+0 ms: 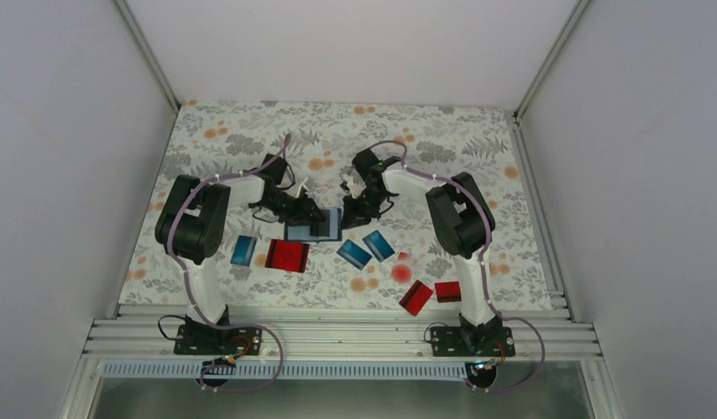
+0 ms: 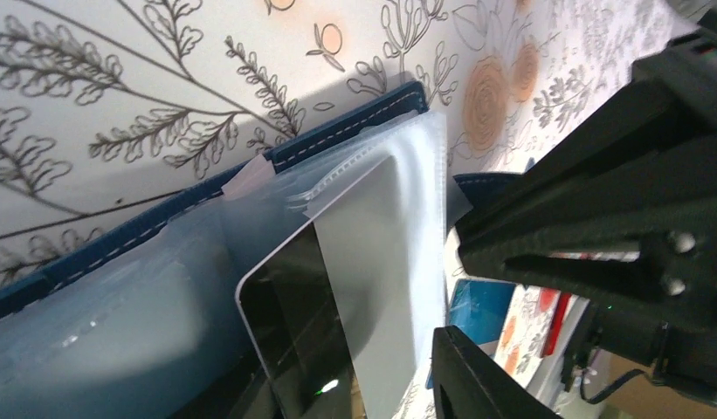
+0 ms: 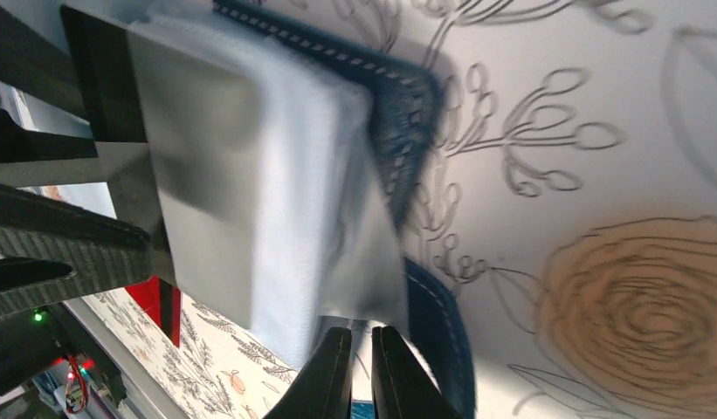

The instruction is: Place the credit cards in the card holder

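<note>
With my left claw [image 1: 315,215] opening by the black card [image 2: 293,332], which sits partway inside a clear pocket of the card holder [image 2: 341,138] lying open on the table [image 2: 119,70] between my arms, and my right claw [image 3: 361,367] pinched shut on that pocket's edge, I should push straight along the pocket, flat and slow.

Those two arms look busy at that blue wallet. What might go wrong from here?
1. The card by the open left gripper is only partly inside a clear sleeve and looks skewed; its corner might catch and crumple the plastic.
2. The right gripper pinches just a thin flap of the card holder; it may slip.
3. Both grippers are crowded together and could bump.
</note>
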`<state>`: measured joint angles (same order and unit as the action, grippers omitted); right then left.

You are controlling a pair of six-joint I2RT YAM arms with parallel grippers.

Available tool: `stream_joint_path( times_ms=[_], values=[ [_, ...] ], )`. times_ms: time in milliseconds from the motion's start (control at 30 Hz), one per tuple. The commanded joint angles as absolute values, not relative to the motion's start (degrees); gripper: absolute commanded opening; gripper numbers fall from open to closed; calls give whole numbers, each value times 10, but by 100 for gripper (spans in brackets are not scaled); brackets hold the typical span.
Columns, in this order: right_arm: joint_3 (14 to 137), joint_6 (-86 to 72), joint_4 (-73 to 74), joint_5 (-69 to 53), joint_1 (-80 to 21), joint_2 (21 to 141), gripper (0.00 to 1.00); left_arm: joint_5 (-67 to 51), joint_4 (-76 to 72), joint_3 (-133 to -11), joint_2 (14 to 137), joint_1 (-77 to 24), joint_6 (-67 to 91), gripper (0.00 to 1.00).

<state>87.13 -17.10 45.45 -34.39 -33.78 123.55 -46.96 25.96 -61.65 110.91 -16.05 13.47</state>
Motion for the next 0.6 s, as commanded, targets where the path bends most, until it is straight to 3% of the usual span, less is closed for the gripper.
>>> stream_joint_path(
  times_ms=[0, 567],
  values=[
    [875, -176, 451, -328, -320, 1204, 9, -371, 322, -621, 1100, -161, 124, 42],
    [847, -163, 417, -350, -321, 1247, 6, -223, 409, -691, 1112, -218, 166, 61]
  ],
)
